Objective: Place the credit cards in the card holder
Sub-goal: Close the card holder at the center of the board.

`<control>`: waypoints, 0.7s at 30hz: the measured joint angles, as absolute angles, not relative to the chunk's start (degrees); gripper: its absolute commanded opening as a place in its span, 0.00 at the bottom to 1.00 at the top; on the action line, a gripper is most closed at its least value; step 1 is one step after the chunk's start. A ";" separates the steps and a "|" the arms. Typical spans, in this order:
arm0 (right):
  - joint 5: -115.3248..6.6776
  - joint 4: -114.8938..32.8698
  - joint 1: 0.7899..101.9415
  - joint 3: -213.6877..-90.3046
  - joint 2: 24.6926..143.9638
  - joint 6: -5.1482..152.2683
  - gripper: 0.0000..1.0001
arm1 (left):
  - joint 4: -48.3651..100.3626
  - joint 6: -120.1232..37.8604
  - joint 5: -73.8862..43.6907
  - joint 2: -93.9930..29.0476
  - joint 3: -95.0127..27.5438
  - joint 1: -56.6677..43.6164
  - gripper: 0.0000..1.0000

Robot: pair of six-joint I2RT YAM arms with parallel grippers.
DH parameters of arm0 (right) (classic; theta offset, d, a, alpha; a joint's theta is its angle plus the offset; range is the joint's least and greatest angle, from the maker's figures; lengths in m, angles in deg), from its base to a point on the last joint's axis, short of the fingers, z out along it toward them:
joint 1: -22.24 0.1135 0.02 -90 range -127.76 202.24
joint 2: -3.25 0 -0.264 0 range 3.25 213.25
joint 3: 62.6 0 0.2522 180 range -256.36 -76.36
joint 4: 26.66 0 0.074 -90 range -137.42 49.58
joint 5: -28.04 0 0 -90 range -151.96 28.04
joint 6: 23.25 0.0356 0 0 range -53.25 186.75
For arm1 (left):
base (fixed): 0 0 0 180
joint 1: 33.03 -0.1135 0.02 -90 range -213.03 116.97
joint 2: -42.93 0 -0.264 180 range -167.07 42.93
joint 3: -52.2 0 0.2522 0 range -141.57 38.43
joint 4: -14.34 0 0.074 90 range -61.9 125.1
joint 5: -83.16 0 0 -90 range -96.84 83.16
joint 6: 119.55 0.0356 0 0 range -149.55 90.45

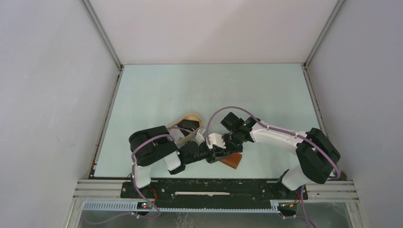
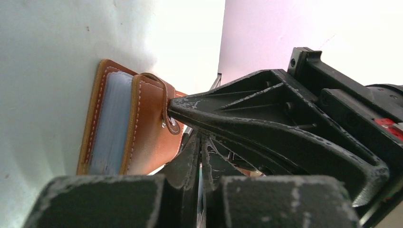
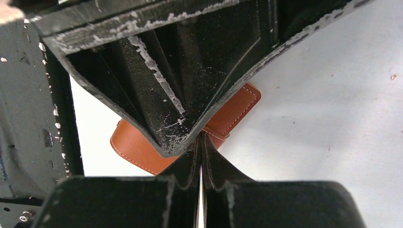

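The card holder [image 1: 231,162] lies folded on the table [image 1: 190,85] near its front edge, with both arms crowded onto it. The beige oval tray [image 1: 186,116] sits just beyond it to the left and holds a dark item [image 1: 189,124] too small to name. In the left wrist view the holder shows a pale-blue stack [image 2: 111,123] between its leather covers (cards or sleeves, I cannot tell which). Its strap [image 2: 164,99] with the snap stud [image 2: 170,122] curls over the edge. The right gripper [image 3: 200,142] is clenched, its fingertip [image 2: 178,107] touching the strap at the stud; whether it pinches the leather or only presses it is unclear. The left gripper [image 2: 200,142] also has its fingers pressed together just beside the holder, with nothing visible between them. The step looks like working the strap. It is best done with one gripper pinning the holder's body flat while the other moves the strap alone, in a slow arc about its stitched end. A straight pull would likely drag the light holder across the smooth table. The grippers are nearly touching, so small moves are safest.
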State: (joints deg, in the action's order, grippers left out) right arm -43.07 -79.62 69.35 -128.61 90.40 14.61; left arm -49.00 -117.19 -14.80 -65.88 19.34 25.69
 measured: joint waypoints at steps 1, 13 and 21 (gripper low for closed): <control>-43.09 -79.64 69.37 -128.61 90.40 14.61 0.05 | -48.98 -117.27 -14.85 -66.21 19.21 25.69 0.07; -43.27 -79.60 69.48 -128.61 90.40 14.61 0.04 | -47.82 -117.93 -14.69 -68.72 17.86 25.54 0.05; -43.35 -79.60 69.53 -128.61 90.40 14.61 0.04 | -47.56 -117.84 -14.67 -68.72 17.86 25.41 0.04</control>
State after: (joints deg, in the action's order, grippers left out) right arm -43.35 -79.60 69.53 -128.61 90.40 14.61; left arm -47.56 -117.84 -14.67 -68.72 17.86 25.41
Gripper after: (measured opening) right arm 0.050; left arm 0.047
